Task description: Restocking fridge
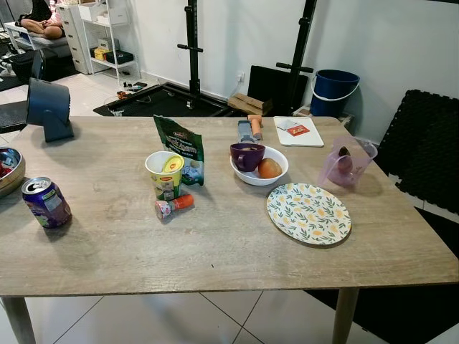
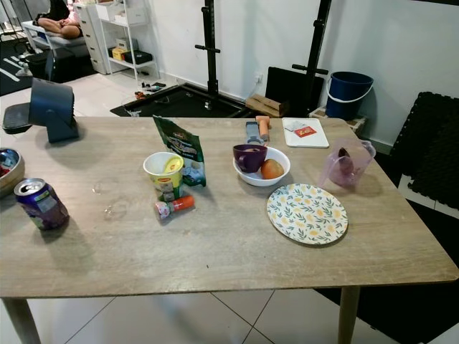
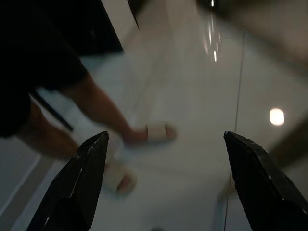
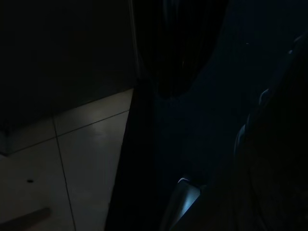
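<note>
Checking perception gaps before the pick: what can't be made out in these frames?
- Metal bowl: cut off by the left edge of the eye views, contents unclear.
- Purple jug: dark item inside, blurred by tinted plastic.
- Green packet: print too small to read.
- Right wrist view: too dark, fingers indistinct.
- Left gripper: open over the floor; person's sandalled foot motion-blurred.

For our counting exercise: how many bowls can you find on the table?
2: a white bowl mid-table, a purple cup resting inside it beside a fruit; a metal bowl at the table's left edge, partly cut off.
</note>
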Tool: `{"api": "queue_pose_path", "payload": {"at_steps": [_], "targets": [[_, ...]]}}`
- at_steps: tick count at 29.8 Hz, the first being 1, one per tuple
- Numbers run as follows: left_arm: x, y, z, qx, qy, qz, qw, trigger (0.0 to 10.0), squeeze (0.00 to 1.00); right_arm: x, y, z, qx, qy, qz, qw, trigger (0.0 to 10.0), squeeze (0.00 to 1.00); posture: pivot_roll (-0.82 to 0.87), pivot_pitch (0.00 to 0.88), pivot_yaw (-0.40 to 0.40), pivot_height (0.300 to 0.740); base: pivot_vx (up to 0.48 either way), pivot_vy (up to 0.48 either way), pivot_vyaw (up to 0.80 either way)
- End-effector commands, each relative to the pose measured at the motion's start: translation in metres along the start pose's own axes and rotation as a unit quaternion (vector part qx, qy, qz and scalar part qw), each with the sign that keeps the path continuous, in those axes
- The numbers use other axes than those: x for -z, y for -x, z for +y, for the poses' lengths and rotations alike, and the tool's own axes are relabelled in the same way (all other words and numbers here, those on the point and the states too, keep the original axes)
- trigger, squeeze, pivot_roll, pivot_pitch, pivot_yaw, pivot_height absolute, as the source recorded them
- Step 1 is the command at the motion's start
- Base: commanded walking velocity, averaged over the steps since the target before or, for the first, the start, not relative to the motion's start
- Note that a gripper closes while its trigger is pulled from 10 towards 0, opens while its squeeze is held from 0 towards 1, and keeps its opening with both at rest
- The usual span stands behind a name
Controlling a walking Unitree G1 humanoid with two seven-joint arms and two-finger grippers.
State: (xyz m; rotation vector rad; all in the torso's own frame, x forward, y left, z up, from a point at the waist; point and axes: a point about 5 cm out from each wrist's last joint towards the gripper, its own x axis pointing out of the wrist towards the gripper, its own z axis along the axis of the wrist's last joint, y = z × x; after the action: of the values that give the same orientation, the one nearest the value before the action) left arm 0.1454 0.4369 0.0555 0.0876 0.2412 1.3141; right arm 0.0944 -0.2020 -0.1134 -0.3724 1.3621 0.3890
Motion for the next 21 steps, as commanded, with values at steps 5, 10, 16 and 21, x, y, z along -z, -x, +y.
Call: {"api": "queue_pose_path", "payload": {"at_steps": [5, 10, 16, 21], "targets": [[-0.041, -0.019, 0.018, -0.059, 0.041, -0.066, 0.995, 10.0, 0.00, -0.030, 0.001, -0.004, 0.003, 0.007, -0.048, 0.999, 10.0, 0.00, 0.06, 0.000, -0.001, 0.740, 0.000, 0.000, 0.00], [-0.086, -0.029, 0.027, -0.086, 0.078, -0.142, 0.983, 10.0, 0.00, -0.031, 0.001, -0.002, -0.001, 0.008, -0.048, 0.999, 10.0, 0.00, 0.06, 0.000, 0.000, 0.740, 0.000, 0.000, 0.00], [-0.135, -0.029, 0.014, -0.057, 0.106, -0.225, 0.967, 10.0, 0.00, -0.033, 0.000, -0.001, -0.004, 0.007, -0.050, 0.999, 10.0, 0.00, 0.06, 0.000, 0.004, 0.740, 0.000, 0.000, 0.00], [-0.193, -0.014, -0.018, 0.023, 0.130, -0.316, 0.940, 10.0, 0.00, -0.033, 0.000, 0.001, -0.006, 0.005, -0.050, 0.999, 10.0, 0.00, 0.06, 0.000, 0.010, 0.740, 0.000, 0.000, 0.00]]}}
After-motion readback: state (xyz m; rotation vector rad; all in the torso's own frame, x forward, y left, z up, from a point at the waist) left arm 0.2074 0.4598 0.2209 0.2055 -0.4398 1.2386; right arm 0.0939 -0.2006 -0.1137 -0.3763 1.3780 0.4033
